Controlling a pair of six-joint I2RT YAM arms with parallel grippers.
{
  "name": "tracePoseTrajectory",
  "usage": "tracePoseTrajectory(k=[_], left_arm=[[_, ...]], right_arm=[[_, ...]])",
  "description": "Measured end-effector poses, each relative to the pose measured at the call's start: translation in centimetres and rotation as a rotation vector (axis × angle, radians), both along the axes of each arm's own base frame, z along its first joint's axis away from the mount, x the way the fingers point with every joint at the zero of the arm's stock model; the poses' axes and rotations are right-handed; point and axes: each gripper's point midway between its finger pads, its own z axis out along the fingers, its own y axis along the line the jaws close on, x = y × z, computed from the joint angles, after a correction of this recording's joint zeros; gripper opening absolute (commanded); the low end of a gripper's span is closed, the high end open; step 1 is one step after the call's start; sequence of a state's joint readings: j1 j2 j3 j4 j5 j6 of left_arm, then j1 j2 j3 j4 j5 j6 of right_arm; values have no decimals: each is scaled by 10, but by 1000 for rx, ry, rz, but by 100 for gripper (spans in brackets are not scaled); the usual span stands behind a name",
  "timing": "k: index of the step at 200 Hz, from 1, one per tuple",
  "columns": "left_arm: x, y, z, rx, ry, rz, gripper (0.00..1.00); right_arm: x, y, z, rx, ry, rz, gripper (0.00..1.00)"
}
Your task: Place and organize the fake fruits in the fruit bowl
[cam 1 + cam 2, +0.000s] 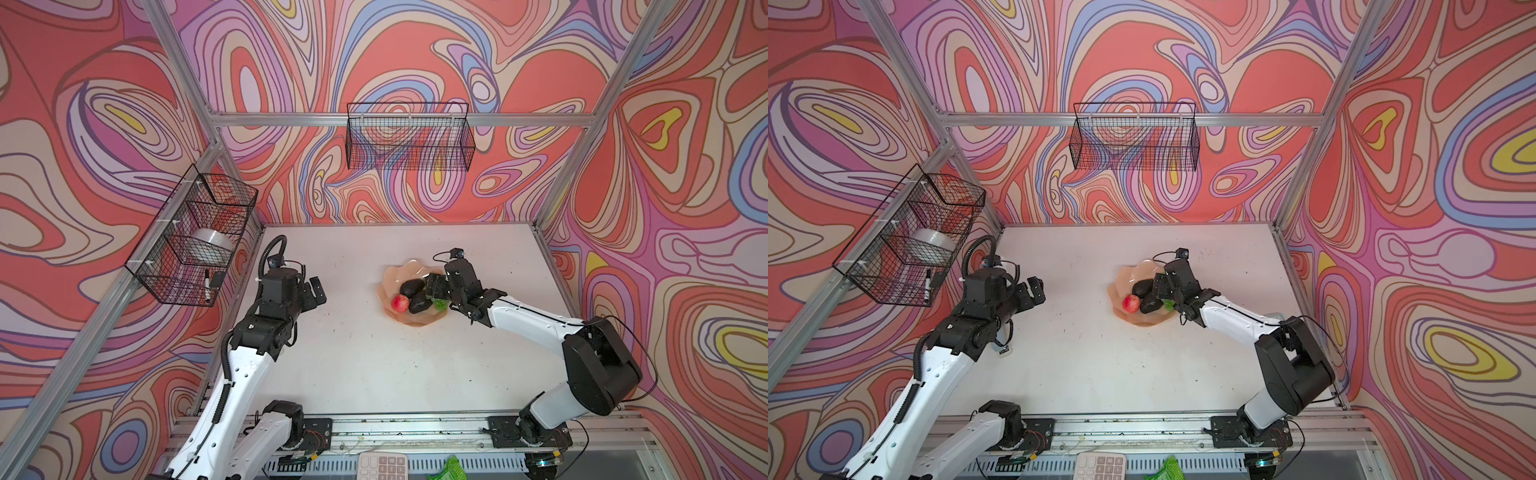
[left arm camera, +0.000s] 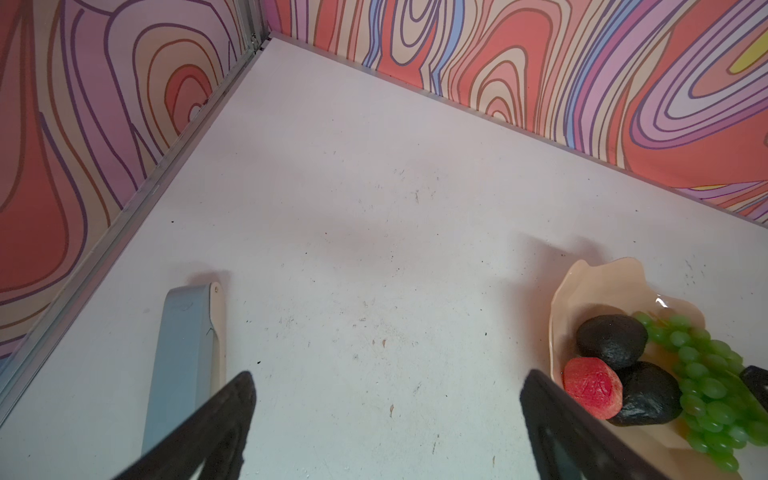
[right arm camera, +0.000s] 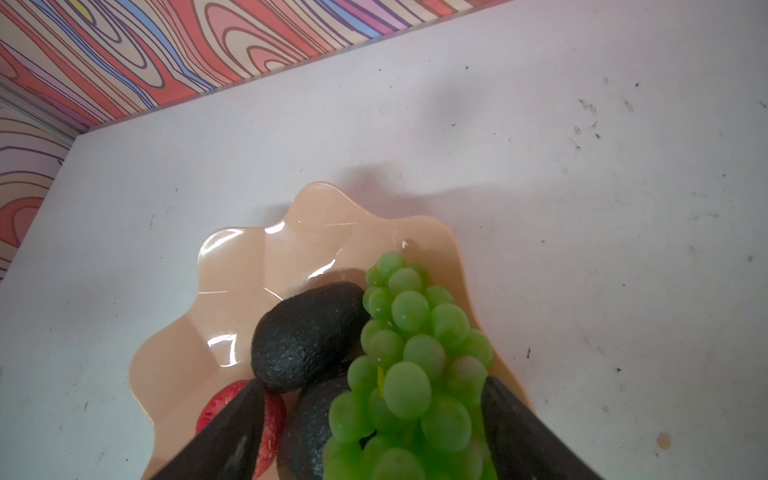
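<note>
The peach-pink fruit bowl (image 1: 395,274) (image 1: 1125,276) (image 3: 232,270) sits right of the table's middle. In it lie two dark avocados (image 1: 411,287) (image 1: 420,302) (image 3: 307,332), a red apple (image 1: 400,303) (image 3: 272,419) and a bunch of green grapes (image 1: 439,306) (image 3: 411,332). My right gripper (image 1: 436,286) (image 3: 374,384) hangs open low over the bowl. Its fingers straddle the grapes, which rest against the avocados. My left gripper (image 1: 314,293) (image 2: 386,378) is open and empty above bare table, left of the bowl (image 2: 582,274).
Black wire baskets hang on the left wall (image 1: 195,237) and the back wall (image 1: 409,137). The left one holds a tape roll and a marker. A flat grey-and-cream object (image 2: 183,353) lies on the table by the left gripper. A keypad (image 1: 382,465) sits at the front edge.
</note>
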State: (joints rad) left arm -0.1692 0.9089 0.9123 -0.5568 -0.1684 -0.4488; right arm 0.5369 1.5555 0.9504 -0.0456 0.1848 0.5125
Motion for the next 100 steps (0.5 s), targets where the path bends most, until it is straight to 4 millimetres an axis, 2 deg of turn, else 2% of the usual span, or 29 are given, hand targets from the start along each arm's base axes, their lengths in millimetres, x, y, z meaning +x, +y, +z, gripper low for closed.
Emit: tracePoseTrajectory(k=[8,32,58,78,100], left_arm=[[0,0,0,0,-1,1,100],[0,2,0,5,-3,7,100],[0,4,2,11,-12,19,100],[3,6,1,11,-27,38,100],[10,7,-12,-5,-55,58,100]], right_arm=[[2,0,7,-3,-15,-1,98],[8,-7,32,-18,-69,-3,98],[13,-29,56,-40,-123,-41,98],[12,-56,73,-60,-173,-79,98],[6,-104,80,-108,-236,-165,98]])
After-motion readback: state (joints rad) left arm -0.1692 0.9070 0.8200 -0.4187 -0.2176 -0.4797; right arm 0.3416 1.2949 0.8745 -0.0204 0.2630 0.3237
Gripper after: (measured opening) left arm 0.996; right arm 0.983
